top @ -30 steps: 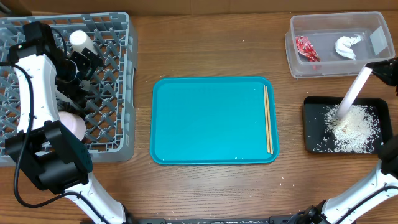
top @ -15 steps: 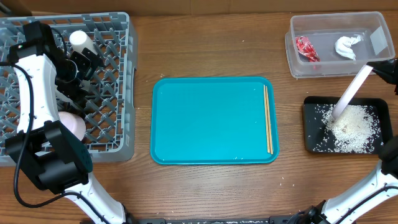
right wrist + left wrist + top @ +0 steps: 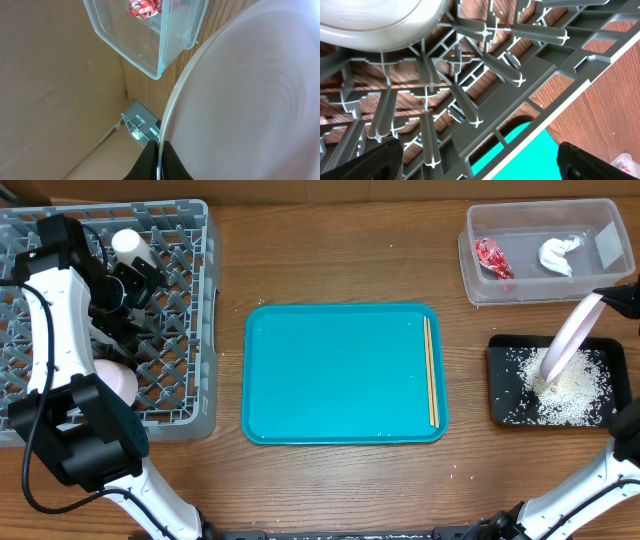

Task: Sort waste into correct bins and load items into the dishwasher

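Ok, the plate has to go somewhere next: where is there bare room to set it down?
Free: the teal tray left of the chopsticks; table between dish rack and tray. Crowded: black tray with rice, clear tub.

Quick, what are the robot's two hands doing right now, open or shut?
Left gripper: open, empty.
Right gripper: shut on the rim of the large round white plate.
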Available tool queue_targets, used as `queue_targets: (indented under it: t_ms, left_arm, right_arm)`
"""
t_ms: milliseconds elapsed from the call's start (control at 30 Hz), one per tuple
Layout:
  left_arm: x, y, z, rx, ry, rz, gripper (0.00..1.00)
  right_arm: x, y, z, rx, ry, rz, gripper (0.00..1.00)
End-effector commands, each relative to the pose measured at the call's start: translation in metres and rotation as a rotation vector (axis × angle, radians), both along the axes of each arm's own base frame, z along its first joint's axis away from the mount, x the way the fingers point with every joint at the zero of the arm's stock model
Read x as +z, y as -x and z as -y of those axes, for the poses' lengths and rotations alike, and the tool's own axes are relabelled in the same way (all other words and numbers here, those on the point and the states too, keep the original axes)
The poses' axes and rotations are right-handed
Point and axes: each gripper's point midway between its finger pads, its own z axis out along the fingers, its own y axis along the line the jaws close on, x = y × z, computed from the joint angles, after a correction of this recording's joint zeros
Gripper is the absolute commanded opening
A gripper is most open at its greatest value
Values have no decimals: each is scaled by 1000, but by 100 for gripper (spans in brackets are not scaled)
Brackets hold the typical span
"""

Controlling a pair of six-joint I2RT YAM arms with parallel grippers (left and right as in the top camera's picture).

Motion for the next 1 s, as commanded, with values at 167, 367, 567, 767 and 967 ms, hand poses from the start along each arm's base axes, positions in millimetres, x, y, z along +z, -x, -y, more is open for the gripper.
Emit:
queue_targets:
  t_ms: [167,367,567,767,967]
  left_arm:
    - [-3,-3,4,6,17,-9,100]
    - [-3,-3,4,6,17,-9,100]
    - [-3,-3,4,6,17,-9,100]
    - [-3,-3,4,6,17,-9,100]
    - [-3,-3,4,6,17,-9,100]
  right_arm:
    - [3,1,1,72,59,88,4]
    - [24,-1,-7,63,-53,183,4]
    - [23,9,14,17,-47,192,4]
    - [13,22,26,-1,-57,213,4]
    - [26,15,17,33,-115,419,4]
